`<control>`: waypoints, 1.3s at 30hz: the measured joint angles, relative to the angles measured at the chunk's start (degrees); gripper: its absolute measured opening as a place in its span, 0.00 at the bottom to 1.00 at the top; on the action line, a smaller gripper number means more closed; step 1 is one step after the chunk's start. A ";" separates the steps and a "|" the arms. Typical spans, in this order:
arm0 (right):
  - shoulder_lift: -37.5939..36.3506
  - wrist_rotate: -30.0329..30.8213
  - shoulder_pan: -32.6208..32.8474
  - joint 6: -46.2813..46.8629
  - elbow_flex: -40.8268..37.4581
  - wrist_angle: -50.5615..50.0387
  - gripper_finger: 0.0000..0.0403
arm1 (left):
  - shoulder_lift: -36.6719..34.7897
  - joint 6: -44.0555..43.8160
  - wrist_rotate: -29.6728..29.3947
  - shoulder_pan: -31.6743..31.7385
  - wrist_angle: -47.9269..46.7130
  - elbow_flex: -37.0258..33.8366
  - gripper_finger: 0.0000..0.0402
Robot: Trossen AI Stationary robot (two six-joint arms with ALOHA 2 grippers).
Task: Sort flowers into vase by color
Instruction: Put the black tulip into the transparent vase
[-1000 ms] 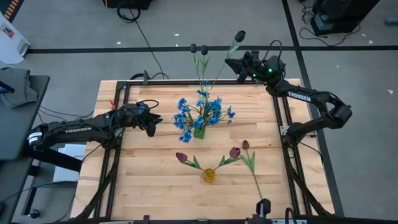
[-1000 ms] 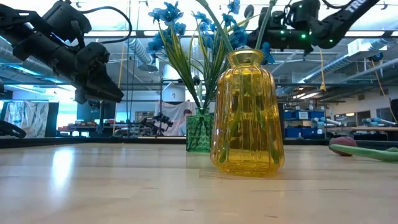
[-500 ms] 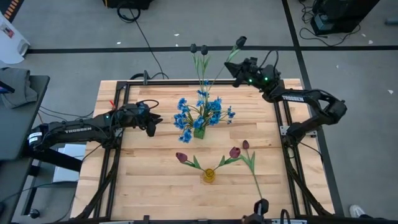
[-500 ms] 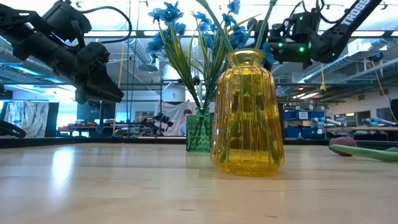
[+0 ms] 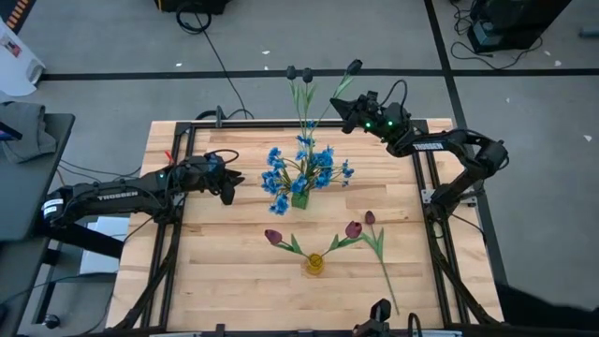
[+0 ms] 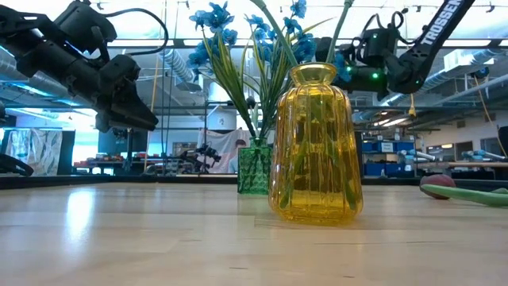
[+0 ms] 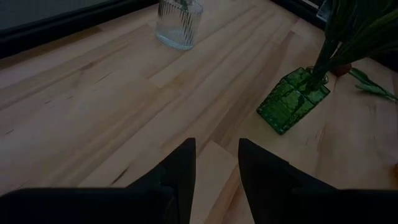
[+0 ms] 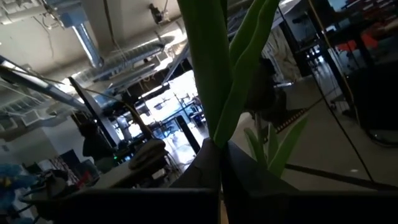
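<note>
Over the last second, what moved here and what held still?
The right gripper, shut on a dark-headed stem, carried it leftward along the table's far edge toward the other dark-headed stems. The left gripper, vases and remaining flowers stayed put.

3 vases (image 5: 299, 198), 3 red tulips (image 5: 354, 228), 3 dark-headed stems (image 5: 306, 75), 2 arms (image 5: 112, 195)

green vase (image 5: 299, 199) mid-table, left side bare

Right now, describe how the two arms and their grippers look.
Both arms are dark, jointed, with white TROSSEN lettering and black cables looping near the wrists. The left gripper has two flat dark fingers. The right gripper is dark too, with green lights glowing behind it.
</note>
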 joint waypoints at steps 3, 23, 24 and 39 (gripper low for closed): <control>-0.02 0.44 0.34 -0.13 0.02 0.50 0.03 | 0.00 0.02 0.02 -0.02 -0.02 0.00 0.32; 0.22 3.19 2.36 -8.14 0.02 -3.16 0.03 | 0.00 0.49 -0.99 0.00 -0.04 0.00 0.32; 0.22 3.26 2.36 -8.78 0.02 -3.08 0.03 | 0.00 1.39 -1.02 -0.01 -0.04 0.00 0.32; 3.02 5.23 3.30 -8.39 1.71 -1.74 0.03 | 0.02 2.84 -1.05 -0.01 -0.07 0.00 0.32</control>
